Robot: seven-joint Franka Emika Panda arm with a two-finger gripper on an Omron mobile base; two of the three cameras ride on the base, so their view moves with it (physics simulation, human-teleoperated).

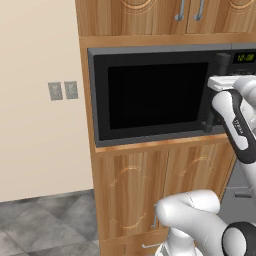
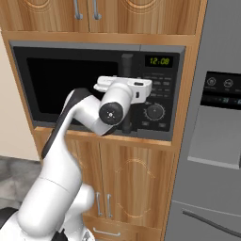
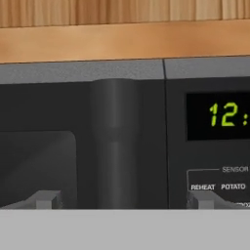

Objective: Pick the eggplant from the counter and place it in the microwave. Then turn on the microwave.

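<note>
wooden cabinetry, microwave display cropped

We are looking at a home kitchen. A large dark grey microwave with a black glass door sits built into a tall column of warm brown wooden cabinetry, with carved arched cupboard doors below and metal-handled cupboard doors above. Its button panel carries a green clock display and a round dial. Beside it stands a tall grey refrigerator with a dark control panel. The plain cream wall bears two grey switch plates, and the floor is grey stone tile.
</note>
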